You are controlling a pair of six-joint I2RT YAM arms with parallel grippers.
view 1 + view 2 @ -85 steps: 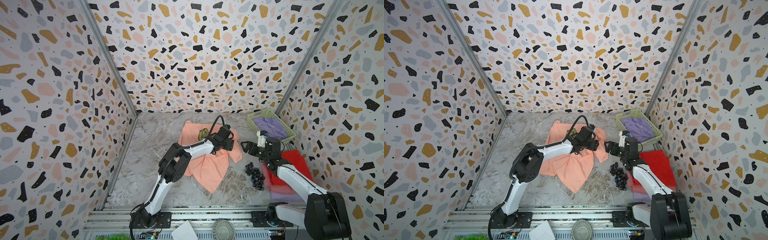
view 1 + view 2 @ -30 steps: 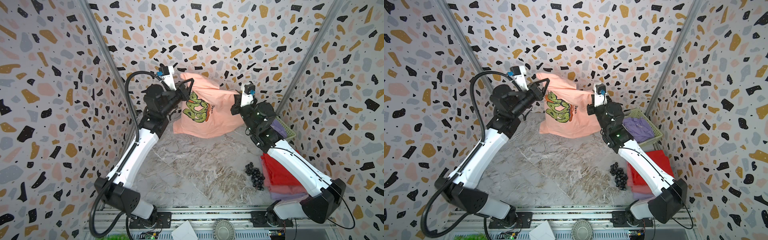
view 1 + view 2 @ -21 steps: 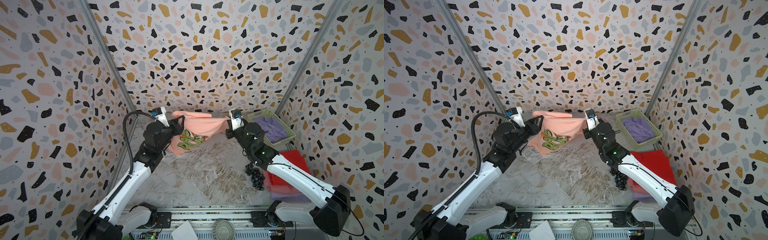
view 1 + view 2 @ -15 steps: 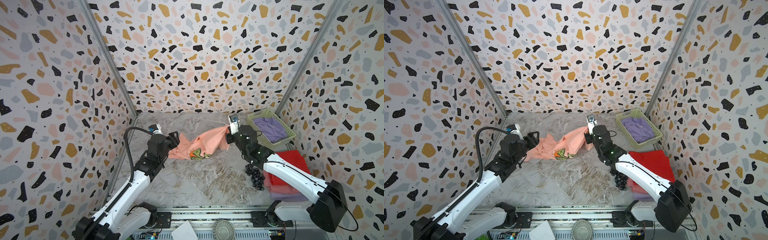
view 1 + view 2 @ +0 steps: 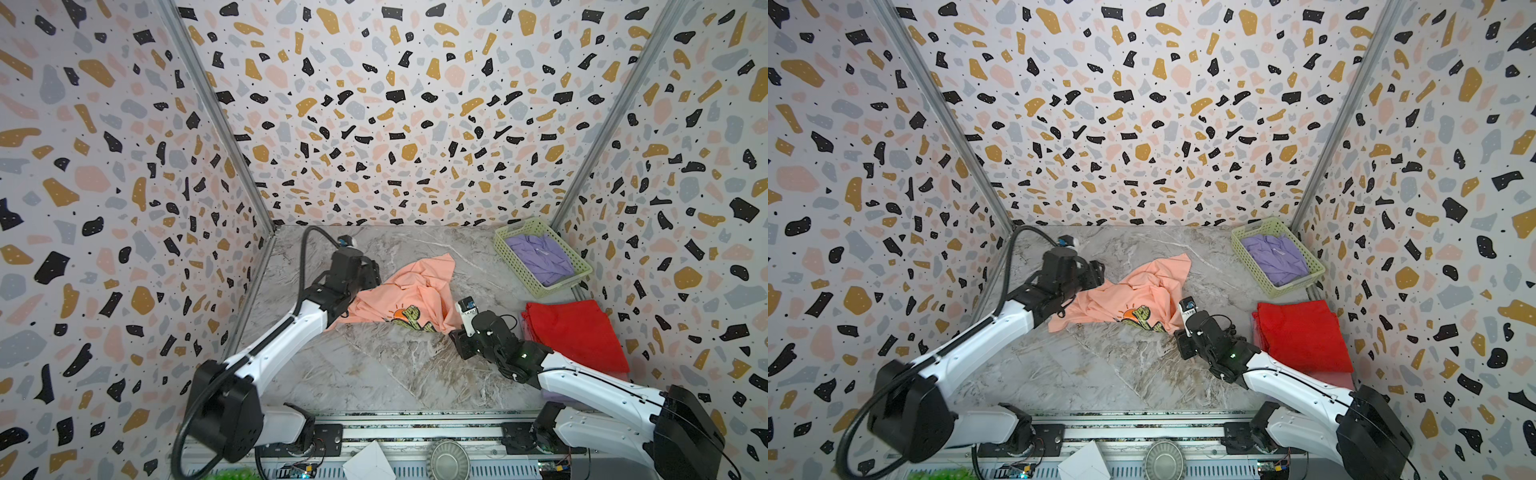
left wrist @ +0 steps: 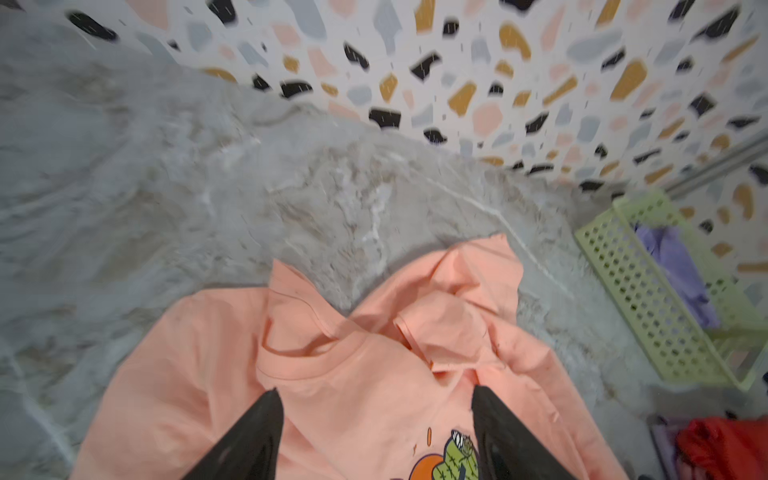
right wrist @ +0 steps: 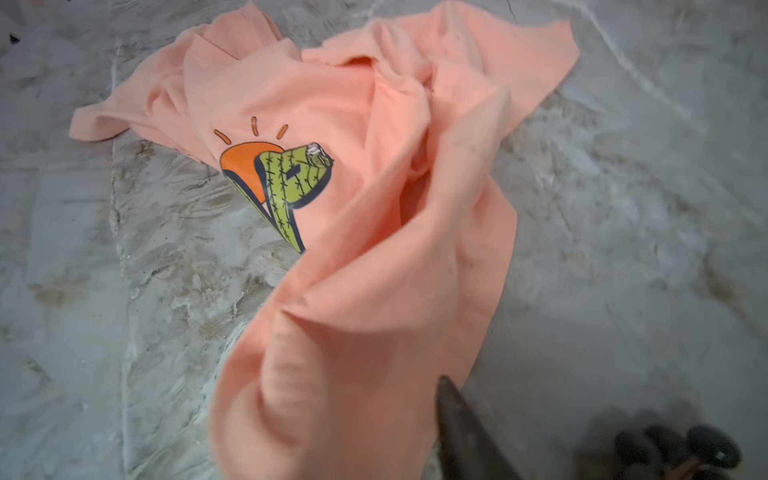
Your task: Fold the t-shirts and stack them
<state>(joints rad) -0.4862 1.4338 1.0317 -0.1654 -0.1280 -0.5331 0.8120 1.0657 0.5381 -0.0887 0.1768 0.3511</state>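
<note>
The peach t-shirt [image 5: 409, 291] [image 5: 1136, 291] lies crumpled on the marble table, its cactus print facing up. My left gripper [image 5: 372, 272] [image 5: 1098, 270] hovers at the shirt's left edge. Its jaws stand wide open over the cloth [image 6: 353, 374], gripping nothing. My right gripper [image 5: 456, 338] [image 5: 1183, 338] is at the shirt's near right corner. There one dark finger [image 7: 461, 419] stands off to the side, and bunched peach cloth [image 7: 374, 291] drapes over the other. A folded red t-shirt [image 5: 577, 332] [image 5: 1304, 332] tops a stack at the right. A lavender t-shirt [image 5: 540, 257] lies in the basket.
The pale green basket [image 5: 512, 254] [image 5: 1250, 257] [image 6: 648, 291] stands at the back right corner. Dark grapes [image 7: 681, 453] lie on the table beside my right gripper, hidden under the right arm in both top views. Patterned walls close in three sides.
Both arms came down from holding the peach shirt spread in the air. The shirt now lies on the table, and the left gripper has opened off it.
</note>
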